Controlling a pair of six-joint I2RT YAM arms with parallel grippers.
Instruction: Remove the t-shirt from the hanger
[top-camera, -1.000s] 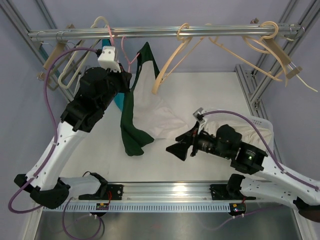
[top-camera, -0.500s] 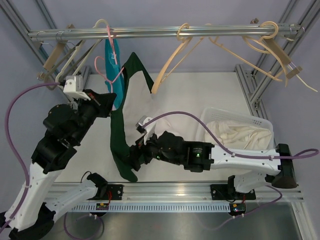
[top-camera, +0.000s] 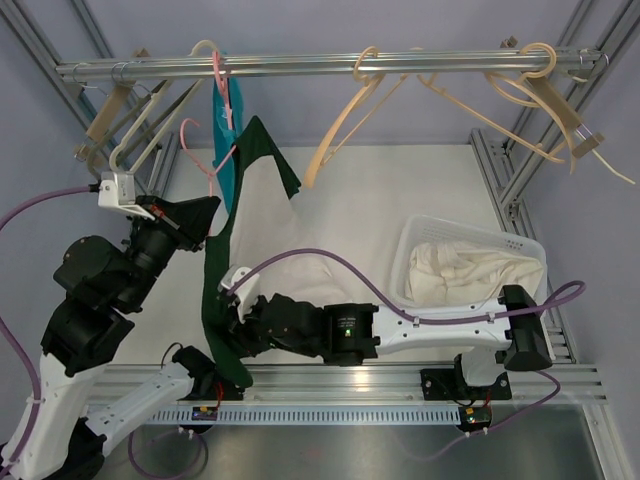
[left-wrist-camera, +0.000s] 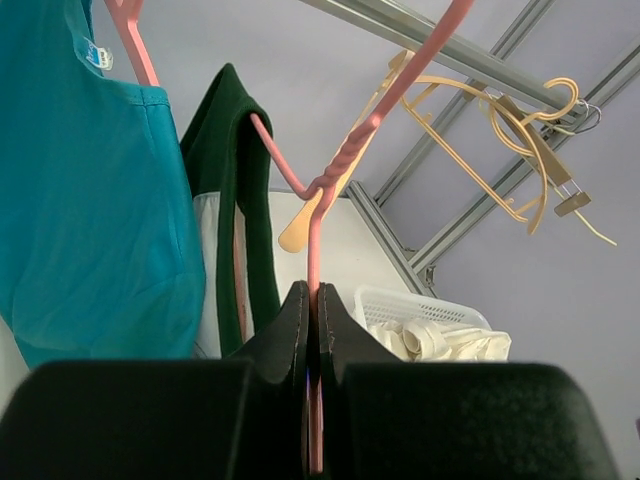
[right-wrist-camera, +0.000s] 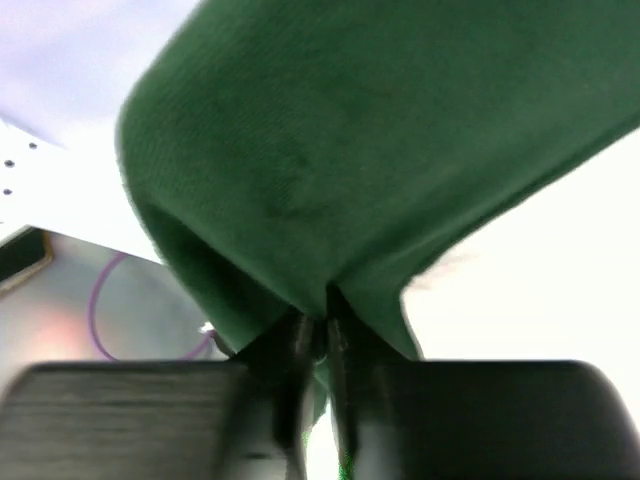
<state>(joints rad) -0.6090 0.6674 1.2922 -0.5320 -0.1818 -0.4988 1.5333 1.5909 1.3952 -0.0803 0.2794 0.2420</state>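
Note:
A dark green t-shirt (top-camera: 215, 290) hangs from a pink hanger (top-camera: 212, 168) that is off the rail, left of centre. My left gripper (top-camera: 207, 213) is shut on the hanger's bare shoulder. In the left wrist view the pink hanger (left-wrist-camera: 318, 200) runs up out of my left gripper (left-wrist-camera: 312, 295), with the t-shirt (left-wrist-camera: 225, 150) draped over its left shoulder. My right gripper (top-camera: 228, 335) is low at the shirt's bottom, near the front rail. In the right wrist view my right gripper (right-wrist-camera: 322, 320) is pinched shut on a fold of the green t-shirt (right-wrist-camera: 380, 150).
A teal shirt (top-camera: 225, 130) hangs from the metal rail (top-camera: 330, 65) just behind the green one. Several beige hangers (top-camera: 350, 130) dangle along the rail. A white basket (top-camera: 470, 225) holding cream cloth stands at the right. Frame posts rise on both sides.
My left arm drew the pink hanger and shirt down and to the left, towards me. My right arm swung left across the table to the shirt's lower end and shut on it.

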